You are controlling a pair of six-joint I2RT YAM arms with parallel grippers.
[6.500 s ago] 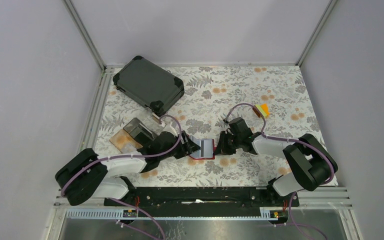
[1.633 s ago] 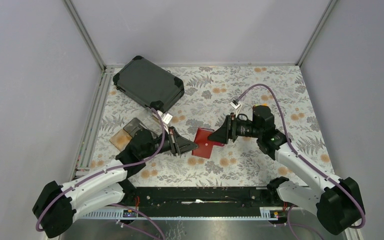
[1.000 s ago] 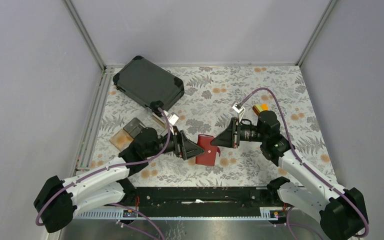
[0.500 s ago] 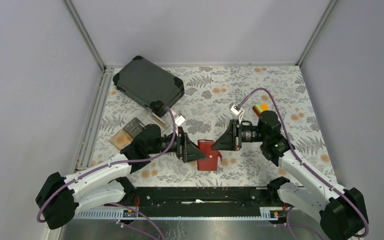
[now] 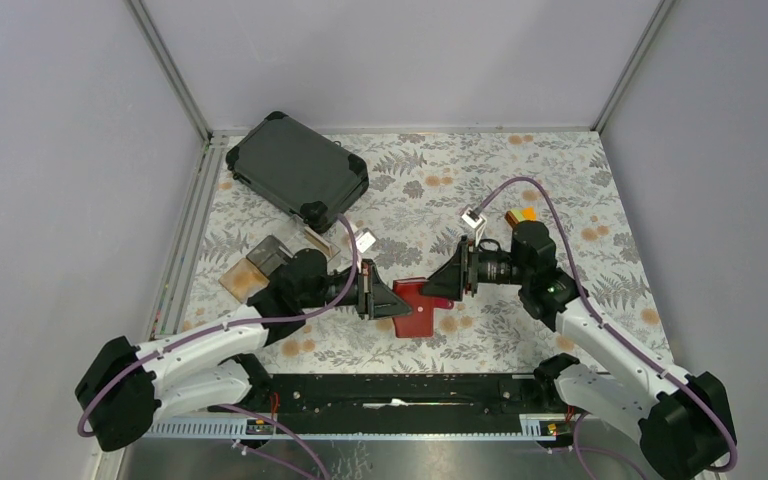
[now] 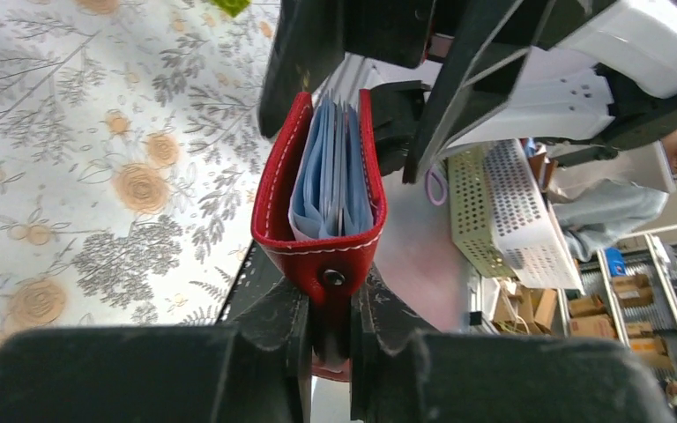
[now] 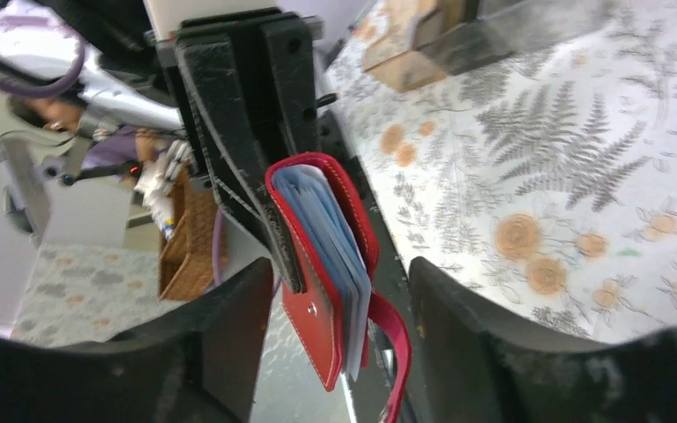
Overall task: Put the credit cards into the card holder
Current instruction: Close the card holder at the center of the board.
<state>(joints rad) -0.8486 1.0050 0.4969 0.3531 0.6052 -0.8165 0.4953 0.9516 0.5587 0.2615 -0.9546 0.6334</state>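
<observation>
**Gripping the holder in the left claw, with the right claw standing open**

The left claw (image 6: 328,308) is pinching the red holder (image 6: 316,216) by its folded spine. One finger is pressing on each side, just beside the snap stud. It is holding the holder over the near middle of the counter (image 5: 560,180). The light blue cards (image 6: 335,172) are sitting inside, packed between the two red flaps with their edges showing. The right claw (image 7: 339,269) is facing in from the other side with its fingers spread, one on either side of the holder's open end. Whether either finger is touching the leather I cannot tell. The tab (image 7: 394,352) is hanging loose from the holder.

Around them, the dark case (image 5: 295,168) is lying at the far left. The clear box (image 5: 263,265) is sitting just beside the left wrist, which is partly hiding it. The orange and yellow blocks (image 5: 520,214) are peeking out behind the right arm.

From above, the two claws are covering only parts of the holder's sides, so its near end and its tab are showing. The cards are lying too tightly together to count, and what the box is holding is too small to tell.

The claws are meeting nose to nose, leaving little room between them. The holder is hanging well apart from the left, right and far edges, nearer the front rail (image 5: 390,385). Bare floral cloth is showing toward the far middle and far right.
</observation>
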